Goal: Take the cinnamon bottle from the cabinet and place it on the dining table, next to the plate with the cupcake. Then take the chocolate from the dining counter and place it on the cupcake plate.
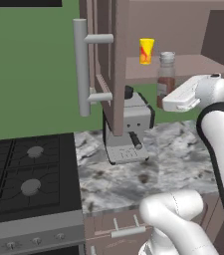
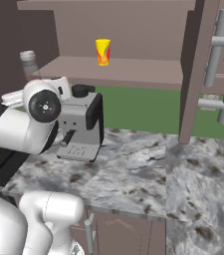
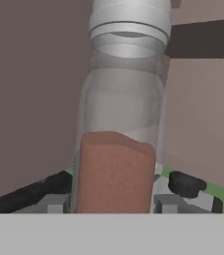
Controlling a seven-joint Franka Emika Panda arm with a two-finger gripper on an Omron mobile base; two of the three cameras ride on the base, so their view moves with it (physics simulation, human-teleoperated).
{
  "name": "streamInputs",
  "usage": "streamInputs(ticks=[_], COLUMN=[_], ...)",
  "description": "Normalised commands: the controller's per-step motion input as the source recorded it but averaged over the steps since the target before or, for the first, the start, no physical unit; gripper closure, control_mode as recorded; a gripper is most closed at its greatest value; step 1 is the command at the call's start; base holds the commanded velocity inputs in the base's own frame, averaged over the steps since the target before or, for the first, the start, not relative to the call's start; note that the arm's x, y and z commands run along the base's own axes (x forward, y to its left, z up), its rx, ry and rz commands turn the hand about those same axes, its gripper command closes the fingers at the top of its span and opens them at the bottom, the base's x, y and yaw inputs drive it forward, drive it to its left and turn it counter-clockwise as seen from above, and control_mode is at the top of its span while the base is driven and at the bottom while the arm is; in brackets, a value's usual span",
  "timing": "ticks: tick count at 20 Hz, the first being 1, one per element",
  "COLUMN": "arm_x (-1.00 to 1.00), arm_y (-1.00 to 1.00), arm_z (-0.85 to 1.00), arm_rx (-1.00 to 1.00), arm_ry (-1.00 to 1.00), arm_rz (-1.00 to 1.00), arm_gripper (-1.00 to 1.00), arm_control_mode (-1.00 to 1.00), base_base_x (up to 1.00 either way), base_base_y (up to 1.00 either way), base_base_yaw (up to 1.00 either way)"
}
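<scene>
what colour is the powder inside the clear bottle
Reddish brown, filling the lower half of the clear glass cinnamon bottle with grey lid; hand view shows it best.

The cinnamon bottle [image 1: 166, 78] is a clear glass jar with a grey screw cap, roughly half full of reddish-brown powder. It stands upright, sitting toward 2 o'clock in the left base view, in front of the cabinet shelf edge. In the right base view only its cap and neck [image 2: 29, 62] peek out at 10 o'clock. In the hand view it [image 3: 121, 129] looms close, dead centre.
</scene>
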Motion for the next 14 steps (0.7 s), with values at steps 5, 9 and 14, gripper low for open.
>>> streamInputs(ticks=[5, 9, 14], arm_x=[0.0, 0.0, 0.0], arm_y=[0.01, 0.0, 0.0], arm_z=[-0.01, 0.0, 0.0], arm_rx=[-0.03, 0.0, 0.0], arm_ry=[0.0, 0.0, 0.0], arm_rz=[0.01, 0.0, 0.0], arm_gripper=[1.0, 1.0, 1.0], arm_control_mode=[1.0, 1.0, 1.0], base_base_x=[0.0, -0.28, -0.58], base_base_y=[0.0, 0.0, 0.01], base_base_yaw=[0.0, 0.0, 0.0])
